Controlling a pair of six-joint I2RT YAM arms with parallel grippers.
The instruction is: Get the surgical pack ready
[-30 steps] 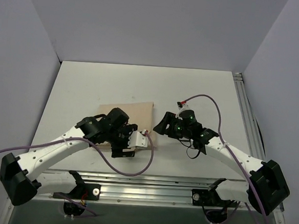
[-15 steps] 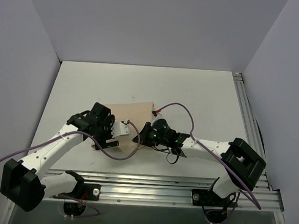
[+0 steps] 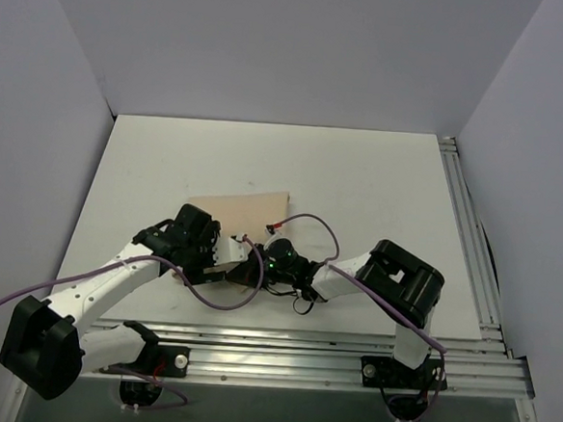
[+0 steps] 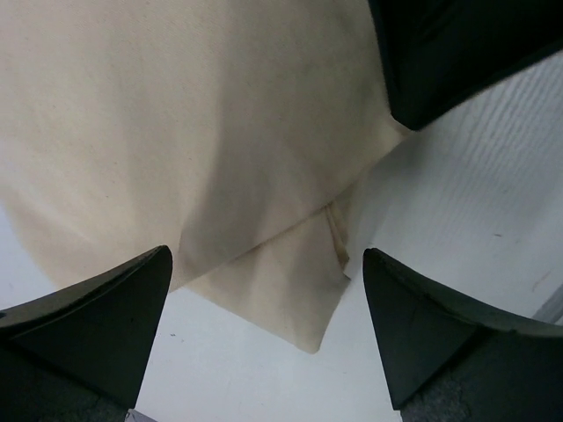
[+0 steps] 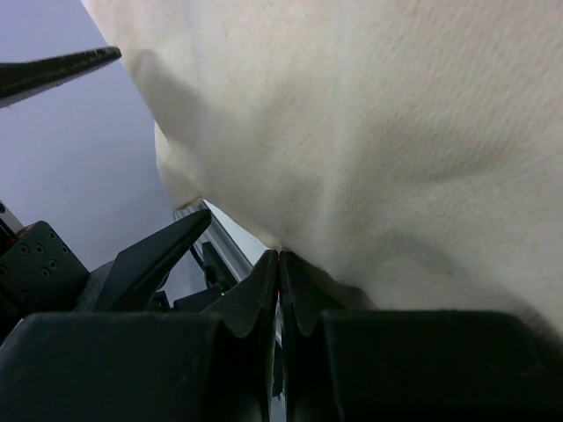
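From the overhead camera I see the surgical pack (image 3: 238, 211) as a flat tan cloth bundle, a little left of the middle of the white table (image 3: 380, 179). None of its contents show, only fabric. Both arms reach inward and meet at its near right corner, their wrists just beside each other. There a flap of the cloth stands up off the table.

The left gripper (image 4: 266, 257) is released, its two black fingers (image 4: 97, 321) spread wide. Through its wrist camera I look down between them onto the cloth. A smooth upper layer runs to a rounded fold. Under it a lower layer pokes out as a pointed corner lying on the table. Neither finger touches fabric.

The right gripper (image 5: 280, 257) is clenched, its tips pressed flat together. In its wrist camera the cloth fills most of the view and rises away from those tips, with soft creases running down toward them. I take it that a thin edge of the pack is pinched there, though the seam between the tips is too tight for me to see fabric inside it. To the left of that view the open left fingers stand close by, apart from the cloth.
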